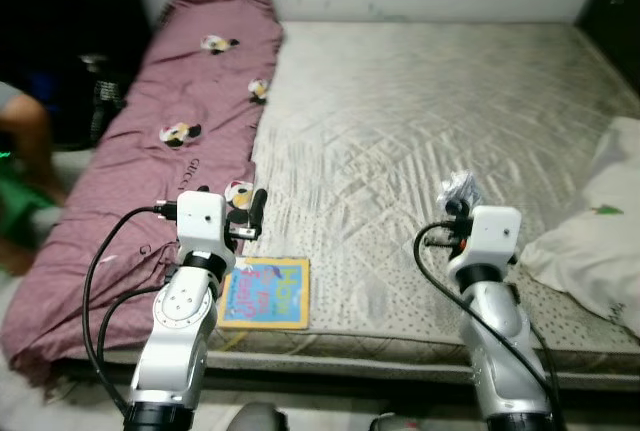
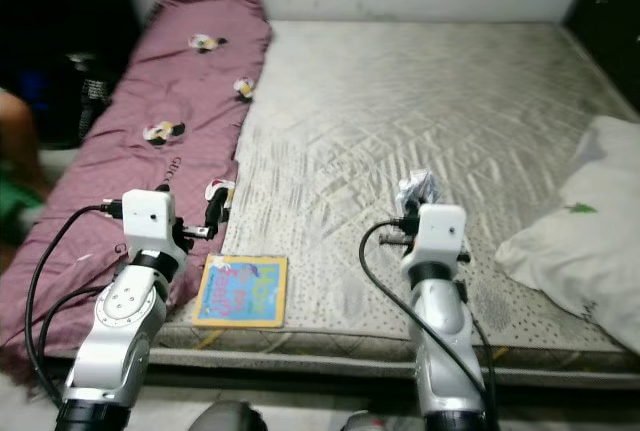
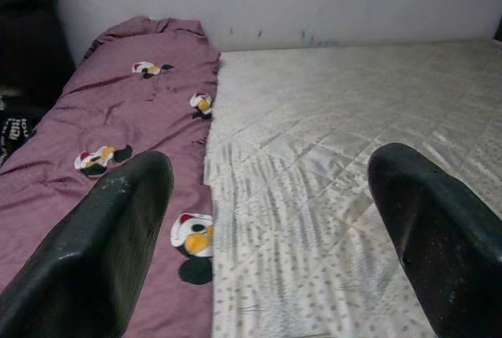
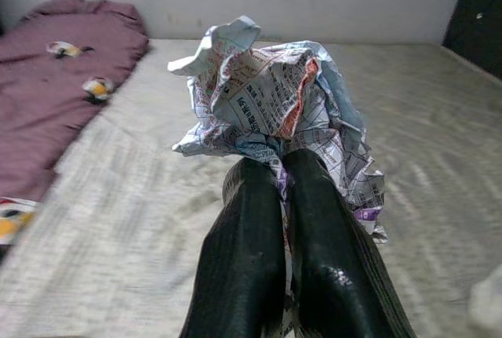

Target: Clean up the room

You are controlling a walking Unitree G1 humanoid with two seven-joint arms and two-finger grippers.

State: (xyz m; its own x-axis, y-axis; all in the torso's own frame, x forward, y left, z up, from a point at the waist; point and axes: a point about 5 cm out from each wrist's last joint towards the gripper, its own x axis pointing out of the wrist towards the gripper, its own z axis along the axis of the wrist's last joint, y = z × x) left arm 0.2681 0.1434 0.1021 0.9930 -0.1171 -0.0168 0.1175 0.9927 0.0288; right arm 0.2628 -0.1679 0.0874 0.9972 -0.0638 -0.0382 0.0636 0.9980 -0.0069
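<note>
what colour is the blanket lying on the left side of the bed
The blanket is dusty pink with small cartoon-mouse prints, clearest in the left eye view.

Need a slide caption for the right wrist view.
Right gripper shut on crumpled newspaper above the bare mattress.

My glossy black right gripper (image 4: 284,167) pinches crumpled printed newspaper (image 4: 274,110) above the quilted, faintly shiny mattress (image 1: 420,121), beside a soft matt purple blanket (image 1: 170,121) and a glossy-covered book (image 1: 265,293).

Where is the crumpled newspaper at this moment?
The crumpled newspaper is pinched in the right gripper, held above the bare mattress near its front edge, with the white pillow to its right.
</note>
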